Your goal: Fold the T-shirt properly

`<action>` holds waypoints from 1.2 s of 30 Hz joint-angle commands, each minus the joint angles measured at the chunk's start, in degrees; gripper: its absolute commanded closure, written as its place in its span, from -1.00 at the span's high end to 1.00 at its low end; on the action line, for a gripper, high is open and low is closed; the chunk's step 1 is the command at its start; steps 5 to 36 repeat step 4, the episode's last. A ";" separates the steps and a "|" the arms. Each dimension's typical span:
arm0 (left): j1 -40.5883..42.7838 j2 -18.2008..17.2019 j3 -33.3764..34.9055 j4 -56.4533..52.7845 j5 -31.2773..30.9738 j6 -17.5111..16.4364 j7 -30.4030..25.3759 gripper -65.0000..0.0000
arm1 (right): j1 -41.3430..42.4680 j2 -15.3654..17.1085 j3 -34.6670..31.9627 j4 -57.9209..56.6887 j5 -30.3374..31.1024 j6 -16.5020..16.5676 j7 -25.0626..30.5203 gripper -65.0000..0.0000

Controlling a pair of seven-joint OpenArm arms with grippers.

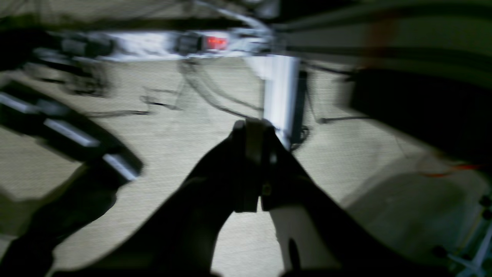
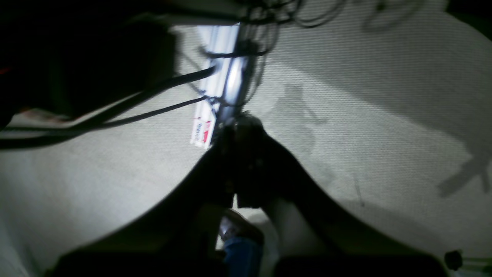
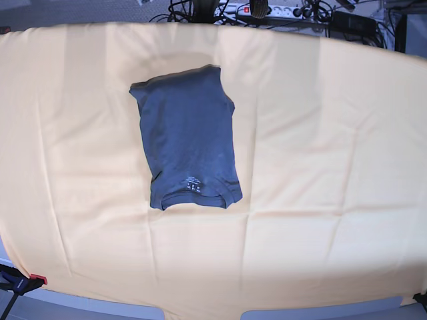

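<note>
The T-shirt (image 3: 190, 137) lies folded into a narrow slate-blue rectangle on the table, left of centre in the base view. Its collar with the small white label (image 3: 194, 186) points toward the near edge. Neither arm shows in the base view. In the left wrist view my left gripper (image 1: 253, 129) is a dark, blurred shape with its fingers pressed together, shut on nothing, above carpeted floor. My right gripper (image 2: 240, 125) looks the same in the right wrist view: shut, empty and away from the shirt.
An orange-yellow cloth (image 3: 320, 133) covers the whole table. Cables and a power strip (image 3: 267, 9) lie behind the far edge. A clamp (image 3: 23, 283) grips the near left corner. Both wrist views show carpet, cables and a metal post (image 1: 282, 92).
</note>
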 commanded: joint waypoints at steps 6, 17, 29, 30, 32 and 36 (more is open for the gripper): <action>0.68 2.64 0.20 1.86 0.37 2.19 1.16 -1.00 | -0.46 -0.50 -2.19 -0.04 -0.02 -2.25 0.46 -1.00; 0.68 2.64 0.20 1.86 0.37 2.19 1.16 -1.00 | -0.46 -0.50 -2.19 -0.04 -0.02 -2.25 0.46 -1.00; 0.68 2.64 0.20 1.86 0.37 2.19 1.16 -1.00 | -0.46 -0.50 -2.19 -0.04 -0.02 -2.25 0.46 -1.00; 0.68 2.64 0.20 1.86 0.37 2.19 1.16 -1.00 | -0.46 -0.50 -2.19 -0.04 -0.02 -2.25 0.46 -1.00; 0.68 2.64 0.20 1.86 0.37 2.19 1.16 -1.00 | -0.46 -0.50 -2.19 -0.04 -0.02 -2.25 0.46 -1.00; 0.68 2.64 0.20 1.86 0.37 2.19 1.16 -1.00 | -0.46 -0.50 -2.19 -0.04 -0.02 -2.25 0.46 -1.00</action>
